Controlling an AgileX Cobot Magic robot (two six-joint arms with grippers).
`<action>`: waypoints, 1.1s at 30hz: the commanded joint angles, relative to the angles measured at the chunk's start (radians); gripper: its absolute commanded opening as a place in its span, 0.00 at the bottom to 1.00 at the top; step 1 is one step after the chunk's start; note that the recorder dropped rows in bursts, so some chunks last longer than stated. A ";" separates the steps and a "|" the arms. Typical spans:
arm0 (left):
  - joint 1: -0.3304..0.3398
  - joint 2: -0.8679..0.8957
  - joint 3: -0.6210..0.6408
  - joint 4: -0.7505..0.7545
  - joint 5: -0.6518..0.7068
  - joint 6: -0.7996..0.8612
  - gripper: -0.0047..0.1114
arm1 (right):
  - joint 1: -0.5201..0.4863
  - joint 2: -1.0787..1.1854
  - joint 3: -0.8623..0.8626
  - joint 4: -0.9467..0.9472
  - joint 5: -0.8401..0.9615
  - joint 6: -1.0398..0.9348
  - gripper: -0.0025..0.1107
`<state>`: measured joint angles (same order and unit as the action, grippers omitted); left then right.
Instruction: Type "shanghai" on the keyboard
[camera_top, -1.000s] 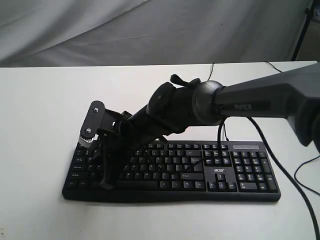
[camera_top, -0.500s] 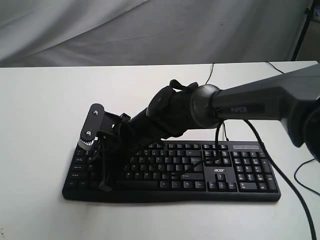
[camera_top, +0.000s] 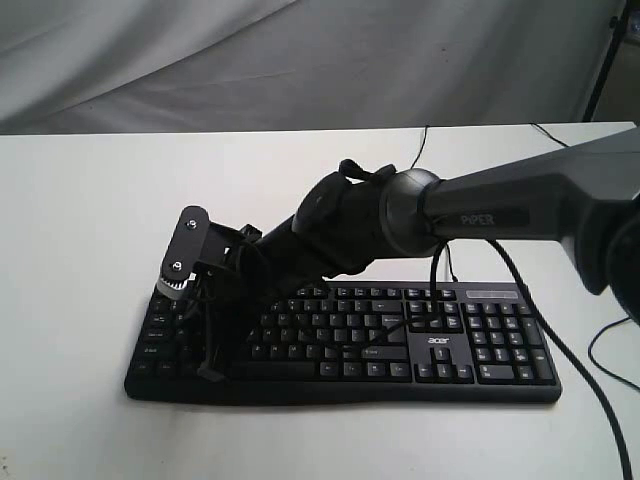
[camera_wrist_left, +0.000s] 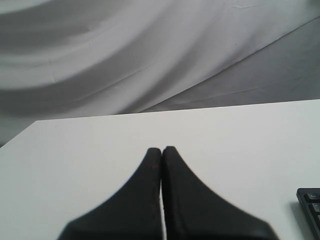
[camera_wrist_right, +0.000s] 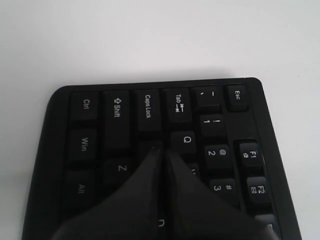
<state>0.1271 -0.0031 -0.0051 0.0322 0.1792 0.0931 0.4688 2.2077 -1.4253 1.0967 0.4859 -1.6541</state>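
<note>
Since one second ago, right arm: forearm slightly lowered, wrist nudged; fingertip position on the keys unchanged, and no visible change over the last half second. Keyboard: black, full-size with number pad, white legends, "acer" logo; lies flat on the white worktop, toward its near edge. Right gripper: reaches across to the keyboard's left end, fingers pressed together, tips on the key bordered by Caps Lock, Q and Z; legend hidden, depth of press cannot be told. Left gripper: fingers together, holding nothing, over bare worktop, one keyboard corner just in its wrist view. Backdrop: grey cloth behind the worktop.
</note>
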 joint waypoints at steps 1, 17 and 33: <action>-0.004 0.003 0.005 -0.001 -0.005 -0.003 0.05 | 0.000 -0.002 -0.007 0.012 -0.001 -0.009 0.02; -0.004 0.003 0.005 -0.001 -0.005 -0.003 0.05 | 0.000 -0.002 -0.007 0.005 -0.001 -0.014 0.02; -0.004 0.003 0.005 -0.001 -0.005 -0.003 0.05 | 0.000 -0.002 -0.007 0.005 -0.001 -0.020 0.02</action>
<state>0.1271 -0.0031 -0.0051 0.0322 0.1792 0.0931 0.4688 2.2077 -1.4253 1.0967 0.4859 -1.6660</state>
